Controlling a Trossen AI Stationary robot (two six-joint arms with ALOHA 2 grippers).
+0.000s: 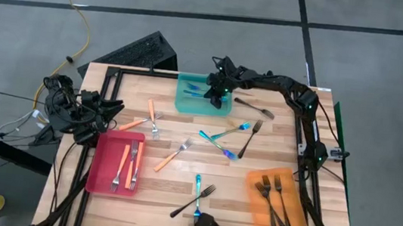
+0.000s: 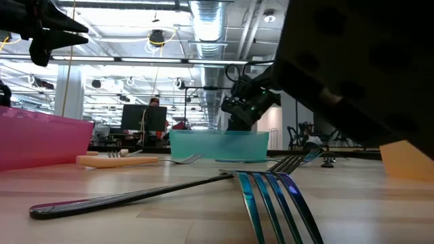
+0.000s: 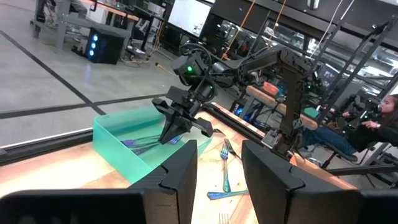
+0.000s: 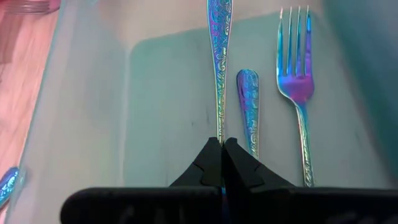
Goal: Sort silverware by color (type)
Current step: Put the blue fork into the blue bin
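Observation:
My right gripper point(image 1: 215, 90) hangs over the teal tray point(image 1: 187, 104) at the table's far side, shut on an iridescent blue fork point(image 4: 219, 74). Two more blue forks point(image 4: 250, 112) point(image 4: 298, 81) lie flat on the tray floor. My left gripper point(image 3: 219, 177) waits, open, at the table's left edge beside the red tray point(image 1: 100, 170), which holds orange-handled forks point(image 1: 133, 164). The orange tray point(image 1: 255, 210) holds dark forks point(image 1: 275, 201). Loose orange point(image 1: 174, 155), blue point(image 1: 230, 131) and dark point(image 1: 193, 201) forks lie on the wood. My right gripper pinches the blue fork by the thin stretch of its patterned shaft point(image 4: 219, 134) between the tips of the two shut fingers point(image 4: 208, 163). The fingers come from above into the teal tray. The fork runs straight out from them, its wide handle end point(image 4: 219, 9) over the tray floor; whether it rests there I cannot tell.
Dark forks point(image 1: 254, 107) point(image 1: 250, 138) lie right of the teal tray. More loose forks lie mid-table: orange point(image 1: 152, 115), blue point(image 1: 217, 145) point(image 1: 198, 185). A black frame point(image 1: 312, 141) borders the table's right edge. Bare wood shows at the near left corner.

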